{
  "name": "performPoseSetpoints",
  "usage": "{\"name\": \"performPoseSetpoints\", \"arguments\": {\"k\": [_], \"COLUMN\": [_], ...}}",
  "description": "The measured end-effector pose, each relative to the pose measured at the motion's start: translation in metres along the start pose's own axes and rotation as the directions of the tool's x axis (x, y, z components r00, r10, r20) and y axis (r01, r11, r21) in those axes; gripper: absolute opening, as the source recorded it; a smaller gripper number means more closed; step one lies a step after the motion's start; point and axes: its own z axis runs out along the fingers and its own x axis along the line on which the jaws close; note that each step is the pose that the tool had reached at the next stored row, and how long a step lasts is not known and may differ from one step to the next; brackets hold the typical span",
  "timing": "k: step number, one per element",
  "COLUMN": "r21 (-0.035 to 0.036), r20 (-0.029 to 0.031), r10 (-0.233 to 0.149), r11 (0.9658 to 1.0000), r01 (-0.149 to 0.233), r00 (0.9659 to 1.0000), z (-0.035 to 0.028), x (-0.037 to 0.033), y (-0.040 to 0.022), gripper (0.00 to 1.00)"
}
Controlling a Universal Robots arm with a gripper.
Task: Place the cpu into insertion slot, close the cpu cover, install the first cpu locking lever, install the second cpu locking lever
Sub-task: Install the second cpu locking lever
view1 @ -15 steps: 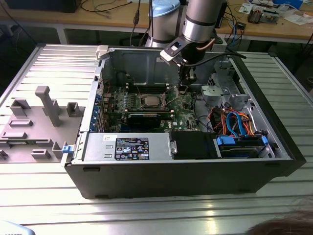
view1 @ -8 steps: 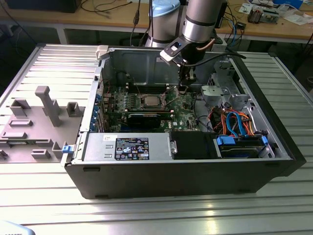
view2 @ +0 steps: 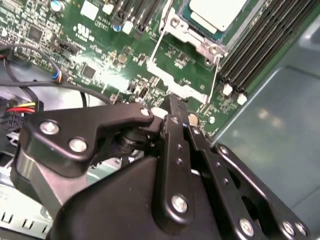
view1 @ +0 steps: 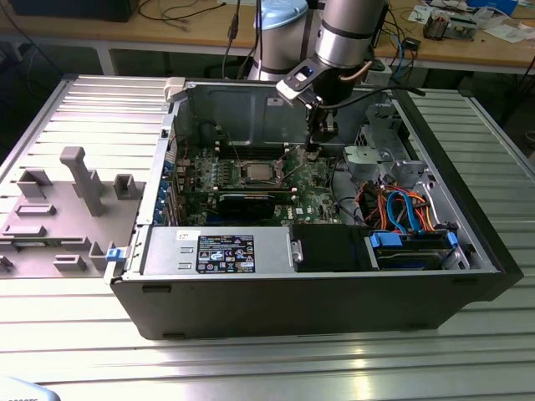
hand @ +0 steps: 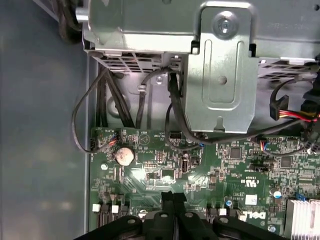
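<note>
The cpu (view2: 216,11) shows its dull silver top inside the insertion slot (view1: 255,173) on the green board. The cpu cover (view2: 194,36), a silver frame, stands open, swung off the chip. Its two thin sides run from the socket's corners toward my gripper; I cannot tell whether the locking levers are latched. My gripper (view2: 172,104) hangs just above the board, a short way from the socket on the exterior view's right (view1: 313,150). Its black fingertips (hand: 173,196) are pressed together with nothing between them.
The open computer case (view1: 251,309) has walls all around. Long memory slots (view2: 255,55) flank the socket. A metal drive cage (hand: 220,65) with black cables (hand: 175,115) and a coin battery (hand: 124,155) lie close by. A grey fixture tray (view1: 67,209) sits outside the case.
</note>
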Motion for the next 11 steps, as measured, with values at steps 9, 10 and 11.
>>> {"name": "performPoseSetpoints", "arguments": {"k": [9,10,11], "r21": [0.02,0.02,0.0199], "r20": [-0.0096,-0.0095,-0.0097], "r10": [-0.001,-0.001,-0.001], "r11": [0.9998,0.9998,0.9998], "r01": [0.001,0.001,0.001], "r00": [1.0,1.0,1.0], "z": [0.0113,0.0115,0.0118], "x": [-0.0001,-0.0001,0.0001], "y": [0.0049,0.0043,0.001], "gripper": [0.11,0.11,0.11]}}
